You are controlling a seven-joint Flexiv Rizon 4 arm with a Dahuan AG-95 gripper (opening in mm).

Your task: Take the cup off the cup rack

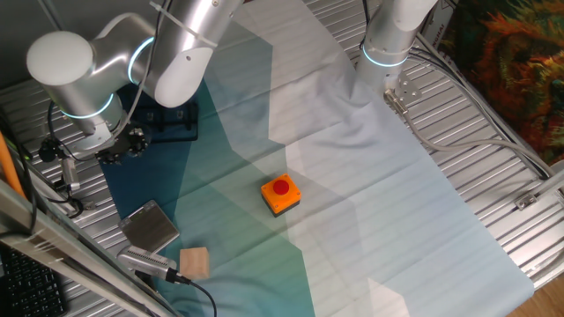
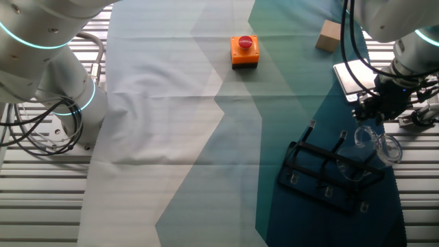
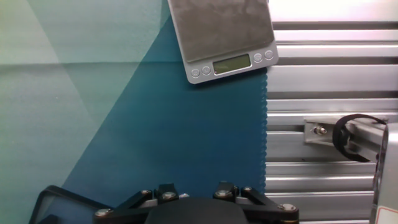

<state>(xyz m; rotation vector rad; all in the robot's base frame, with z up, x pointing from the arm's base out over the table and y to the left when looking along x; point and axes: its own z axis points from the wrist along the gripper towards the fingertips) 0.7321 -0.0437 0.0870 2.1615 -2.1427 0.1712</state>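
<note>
The hand (image 2: 384, 103) hangs over the right side of the bench (image 2: 41, 192), a dark cluster at the end of the silver arm, just above the clear cup (image 2: 374, 142). In the hand view both fingertips show along the bottom edge, with a gap between them, so the hand is not pressed together, but I cannot tell whether it pinches anything.

The cup sits at the far right end of the cup rack (image 2: 329, 177), its see-through rim and wall faint against the dark blue cloth (image 2: 288, 137). Whether it rests over a peg or is lifted just off one, I cannot tell. The rack's black wire frame lies on the blue cloth with its pegs standing up.

Beyond the hand, the grey scale (image 3: 222, 34) sits at the cloth's edge, display facing the camera, its platform bare. The cloth ends in a zigzag edge, with ribbed metal bench beside it. A wooden block (image 2: 329, 36) lies past the scale. The orange button box (image 2: 244, 51) stands well apart on the pale middle of the cloth, with open cloth all round it.
</note>
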